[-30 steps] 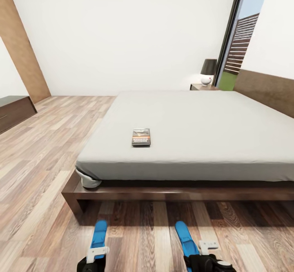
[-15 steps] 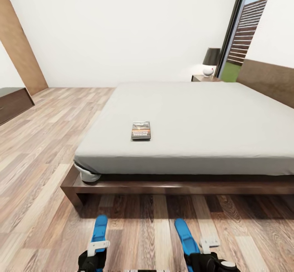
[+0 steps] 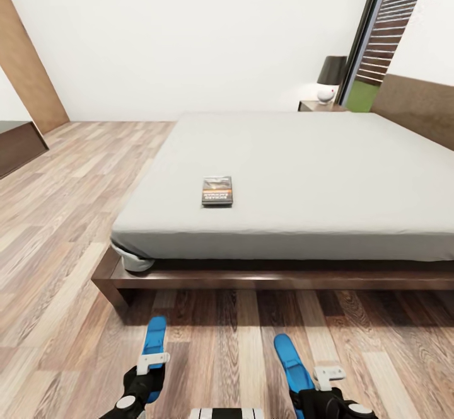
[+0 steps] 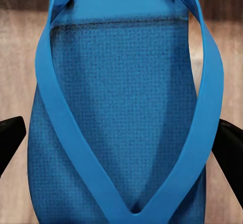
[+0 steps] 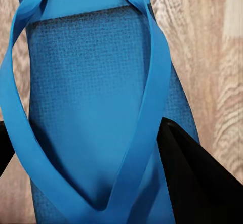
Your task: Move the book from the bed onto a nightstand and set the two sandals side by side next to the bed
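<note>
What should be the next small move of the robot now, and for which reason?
Probably lower both arms and set the sandals on the floor beside the bed frame. The left claw holds one blue sandal, the right claw holds the other sandal, both above bare wood floor just in front of the bed. The book lies on the mattress, for later.

left tool: clamped on sandal | right tool: clamped on sandal
</note>
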Available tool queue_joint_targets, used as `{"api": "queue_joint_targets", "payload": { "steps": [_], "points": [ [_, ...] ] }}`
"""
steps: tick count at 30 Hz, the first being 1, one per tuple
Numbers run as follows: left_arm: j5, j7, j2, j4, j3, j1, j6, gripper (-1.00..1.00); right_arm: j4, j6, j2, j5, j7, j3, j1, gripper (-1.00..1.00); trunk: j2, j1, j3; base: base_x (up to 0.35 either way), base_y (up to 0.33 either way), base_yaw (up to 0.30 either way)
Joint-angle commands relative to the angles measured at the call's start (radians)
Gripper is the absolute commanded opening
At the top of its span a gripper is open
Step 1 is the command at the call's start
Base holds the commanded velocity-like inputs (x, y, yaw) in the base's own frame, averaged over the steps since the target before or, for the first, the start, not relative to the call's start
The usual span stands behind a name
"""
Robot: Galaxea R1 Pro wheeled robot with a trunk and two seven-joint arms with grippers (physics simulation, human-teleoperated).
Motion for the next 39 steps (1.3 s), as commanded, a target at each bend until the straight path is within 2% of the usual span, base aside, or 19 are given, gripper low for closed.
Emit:
{"api": "queue_joint_targets", "payload": {
  "steps": [1, 4, 9, 13, 28, 39],
  "points": [
    [0.006, 0.006, 0.001, -0.001, -0.008, -0.002, -0.002, -1.0, -0.006, 0.004, -0.002, -0.007, -0.005, 0.002, 0.002, -1.0, -0.001, 0.0, -0.005, 0.0, 0.0, 0.0],
    [0.006, 0.005, 0.001, 0.0, -0.009, -0.008, -0.002, -1.0, -0.022, 0.004, -0.006, -0.009, -0.006, -0.004, 0.013, -1.0, -0.001, 0.0, -0.005, 0.0, 0.0, 0.0],
    [0.006, 0.005, 0.001, -0.001, -0.009, -0.009, -0.004, -1.0, -0.06, 0.007, -0.007, -0.01, -0.005, -0.043, 0.029, -1.0, -0.001, 0.0, -0.005, 0.0, 0.0, 0.0],
    [0.006, 0.005, 0.002, 0.0, -0.009, -0.01, -0.004, -1.0, -0.085, 0.008, -0.007, -0.009, -0.005, -0.052, 0.042, -1.0, -0.001, 0.0, -0.005, 0.082, 0.044, 0.0],
    [0.006, 0.005, 0.002, 0.001, -0.009, -0.01, -0.006, -1.0, -0.096, 0.009, -0.007, -0.009, -0.005, -0.054, 0.047, -1.0, -0.001, 0.0, -0.005, 0.069, 0.122, 0.0],
    [0.006, 0.004, 0.002, 0.001, -0.009, -0.009, -0.017, -1.0, -0.096, 0.009, -0.007, -0.008, -0.005, -0.054, 0.047, -1.0, -0.001, 0.0, -0.005, 0.001, 0.025, 0.0]
  ]
}}
